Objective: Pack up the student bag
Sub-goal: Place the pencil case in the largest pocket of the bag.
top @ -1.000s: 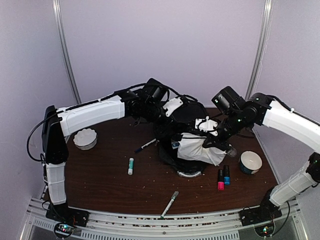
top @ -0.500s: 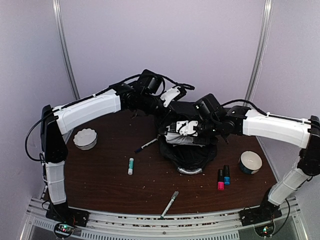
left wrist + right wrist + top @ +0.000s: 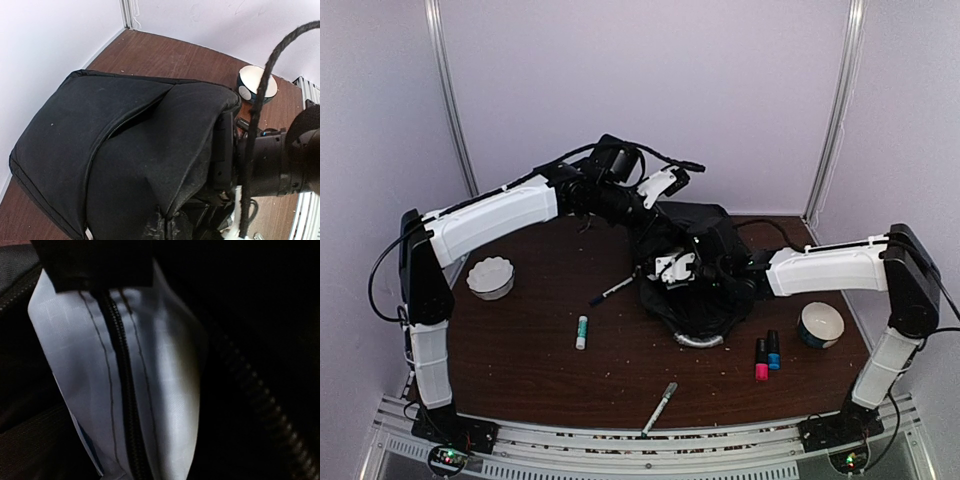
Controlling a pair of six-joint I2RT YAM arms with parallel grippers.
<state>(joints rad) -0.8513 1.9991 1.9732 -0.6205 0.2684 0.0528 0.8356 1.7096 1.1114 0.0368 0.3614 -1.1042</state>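
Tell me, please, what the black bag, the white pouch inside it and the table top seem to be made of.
The student bag: soft woven fabric, matte black, probably nylon or polyester; it folds and sags. The white pouch: thin fabric with a faint grid weave, slight sheen, black zipper. The table: dark brown wood or wood-look laminate; grain lines show.

Pale lilac walls, dark wooden table.

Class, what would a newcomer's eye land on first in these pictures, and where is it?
The large black fabric backpack slumped mid-table, the white left arm and right arm converging on it. In the right wrist view, a white zippered pouch fills the frame amid dark fabric.
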